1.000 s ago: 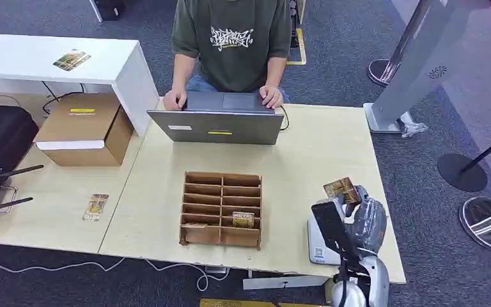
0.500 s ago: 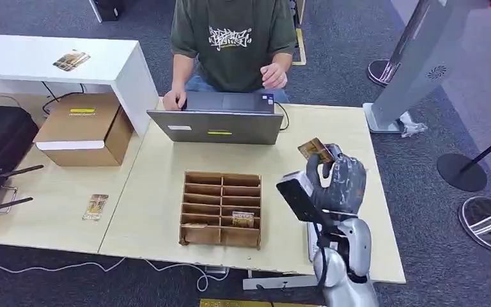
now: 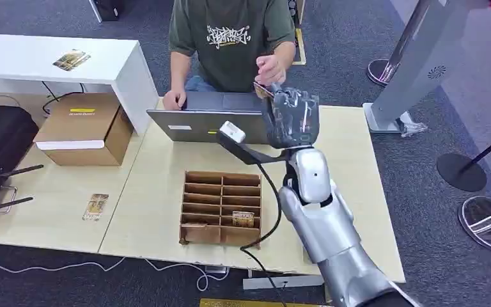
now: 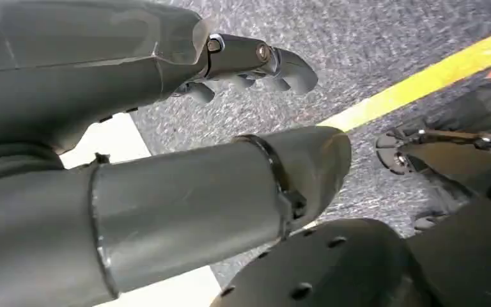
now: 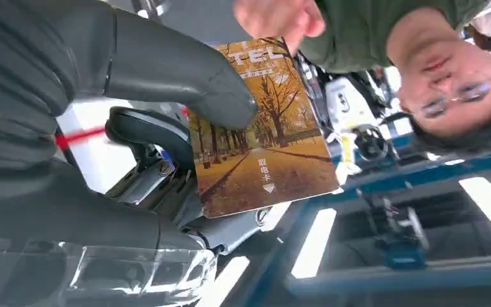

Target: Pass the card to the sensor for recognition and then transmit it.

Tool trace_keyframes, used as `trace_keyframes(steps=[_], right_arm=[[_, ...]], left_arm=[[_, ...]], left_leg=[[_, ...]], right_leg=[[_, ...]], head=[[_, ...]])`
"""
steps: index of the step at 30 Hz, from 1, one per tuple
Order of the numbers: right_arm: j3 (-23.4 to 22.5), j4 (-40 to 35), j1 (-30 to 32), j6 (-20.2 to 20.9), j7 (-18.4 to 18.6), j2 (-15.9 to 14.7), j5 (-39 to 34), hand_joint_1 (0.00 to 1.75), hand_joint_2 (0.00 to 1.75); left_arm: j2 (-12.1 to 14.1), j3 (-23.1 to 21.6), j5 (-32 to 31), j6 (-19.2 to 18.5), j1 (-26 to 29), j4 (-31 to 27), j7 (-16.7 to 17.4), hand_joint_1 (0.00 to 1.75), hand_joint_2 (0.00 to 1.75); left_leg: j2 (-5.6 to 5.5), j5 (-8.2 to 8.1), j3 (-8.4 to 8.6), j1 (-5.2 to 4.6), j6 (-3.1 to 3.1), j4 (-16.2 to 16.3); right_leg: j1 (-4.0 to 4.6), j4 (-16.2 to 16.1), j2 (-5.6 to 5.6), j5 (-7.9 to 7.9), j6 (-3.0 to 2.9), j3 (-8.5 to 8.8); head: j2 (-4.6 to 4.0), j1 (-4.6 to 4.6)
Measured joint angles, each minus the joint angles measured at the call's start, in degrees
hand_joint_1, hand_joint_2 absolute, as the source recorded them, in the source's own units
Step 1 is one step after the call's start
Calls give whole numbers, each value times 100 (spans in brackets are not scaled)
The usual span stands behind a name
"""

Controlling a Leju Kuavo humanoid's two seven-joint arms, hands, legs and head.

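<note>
The table (image 3: 332,160) carries, in order of bulk, an open laptop (image 3: 217,121) at its far edge, a cardboard box (image 3: 86,128) to the left, and a wooden rack (image 3: 220,208) of slots in the middle with one card sitting in a lower right slot. A person (image 3: 233,38) in a green shirt sits behind the laptop, one hand resting at its corner, the other hand (image 3: 270,67) raised toward the robot. The right arm (image 3: 323,217) reaches up and across the table, its right hand (image 3: 292,118) lifted above the laptop's right end. That hand pinches the card (image 5: 259,137) between its thick thumb (image 5: 179,70) and the darker fingers behind it; the card shows an avenue of autumn trees and stands clear of the table, just beside the person's raised hand, whose fingertips come right up to the card's far edge, though contact cannot be made out. The left hand (image 4: 249,64) hangs over grey carpet with a yellow line, fingers open and holding nothing. A loose card (image 3: 95,206) lies on the table's left part, and another (image 3: 71,60) on the white counter (image 3: 51,64).
</note>
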Motion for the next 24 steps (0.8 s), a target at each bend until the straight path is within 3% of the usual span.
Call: trace_keyframes(steps=[5, 13, 24], right_arm=[[217, 995, -739, -92, 191, 120, 421, 173, 175], [557, 2400, -1702, -168, 861, 354, 602, 175, 175], [599, 3059, -2017, -149, 980, 374, 599, 173, 175]], left_arm=[[2, -125, 2, -33, -54, 4, 22, 0, 0], [0, -230, 70, -44, -48, 9, 29, 0, 0], [2, -313, 85, -66, -53, 9, 116, 0, 0]], left_leg=[[-5, 1, -2, 0, 1, 1], [-6, 0, -5, 0, 1, 1], [-6, 0, -5, 0, 2, 2]], right_leg=[[0, 0, 0, 0, 0, 0], [0, 0, -4, -1, 0, -4], [0, -1, -4, 0, 0, -4]], head=[[0, 0], [0, 2], [0, 0]])
